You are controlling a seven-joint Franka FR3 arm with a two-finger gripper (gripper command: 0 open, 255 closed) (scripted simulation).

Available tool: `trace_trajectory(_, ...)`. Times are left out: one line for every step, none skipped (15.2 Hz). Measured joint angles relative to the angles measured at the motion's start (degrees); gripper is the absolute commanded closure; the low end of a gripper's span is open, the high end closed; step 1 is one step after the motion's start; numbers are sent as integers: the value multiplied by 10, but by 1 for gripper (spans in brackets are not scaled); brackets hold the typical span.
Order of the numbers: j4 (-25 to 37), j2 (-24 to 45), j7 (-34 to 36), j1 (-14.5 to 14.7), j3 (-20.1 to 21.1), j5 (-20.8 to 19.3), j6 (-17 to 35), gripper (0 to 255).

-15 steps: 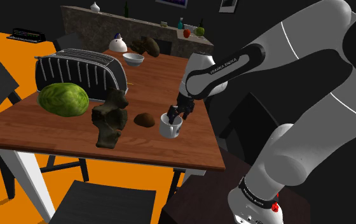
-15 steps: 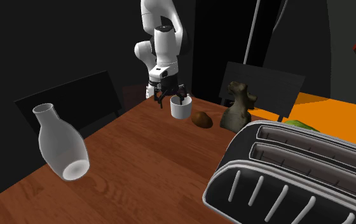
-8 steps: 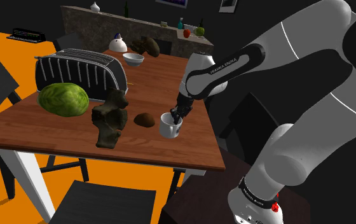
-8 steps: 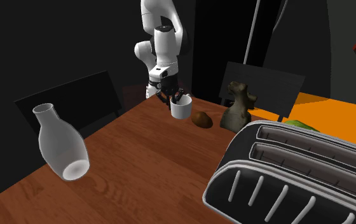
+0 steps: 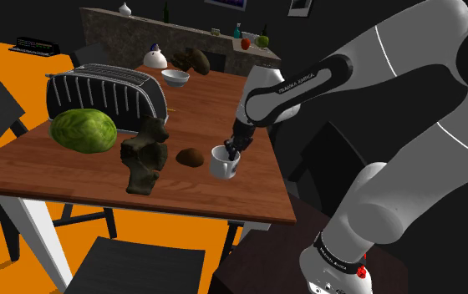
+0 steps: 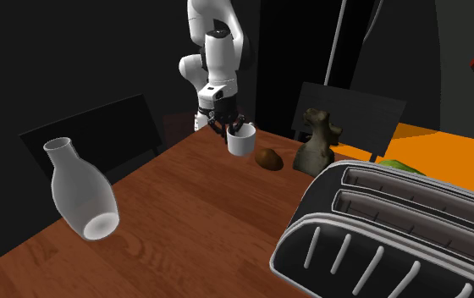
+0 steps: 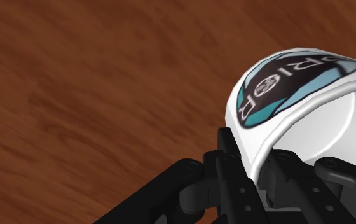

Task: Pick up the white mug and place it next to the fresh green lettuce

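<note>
The white mug (image 5: 222, 166) with a teal and black logo is near the table's edge closest to the stand, beside a brown lump. My gripper (image 5: 231, 151) comes down on it from above and is shut on the rim, one finger inside the mug and one outside. In the second exterior view the mug (image 6: 241, 144) hangs a little tilted under the gripper (image 6: 234, 129). The wrist view has the mug wall (image 7: 310, 108) clasped between the fingers of the gripper (image 7: 253, 172). The green lettuce (image 5: 83, 130) lies at the shoulder view's left, in front of the toaster.
A dark toaster (image 5: 111, 90) stands behind the lettuce. A dark figurine (image 5: 144, 154) and a brown lump (image 5: 190, 156) sit between mug and lettuce. A white bowl (image 5: 175, 77) is farther back, a white vase (image 6: 81, 193) stands upright, and chairs surround the wooden table (image 5: 207, 108).
The fingers stood open around the mug's rim a second ago and have closed on it. The mug has tilted and risen slightly since then.
</note>
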Motion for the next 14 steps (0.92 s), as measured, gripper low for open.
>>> trace_trajectory(3,-7,0,-1,0,-1,-10,255)
trace_trajectory(7,-12,2,-1,1,-2,-19,255)
trace_trajectory(10,-18,3,-1,1,-3,-27,255)
trace_trajectory(13,-23,4,-1,2,-3,-37,255)
trace_trajectory(18,-27,4,-2,2,-4,-45,255)
trace_trajectory(21,-32,5,-2,2,-5,-53,255)
trace_trajectory(26,-38,6,-2,3,-5,-64,255)
trace_trajectory(27,-44,7,-2,3,-6,-71,255)
trace_trajectory(32,-47,7,-3,3,-6,-79,255)
trace_trajectory(37,-51,7,-3,3,-7,-88,255)
trace_trajectory(41,-56,8,-3,4,-7,-98,255)
trace_trajectory(46,-62,9,-4,4,-8,-107,255)
trace_trajectory(51,-65,9,-4,4,-8,-116,255)
trace_trajectory(57,-68,10,-4,4,-9,-125,255)
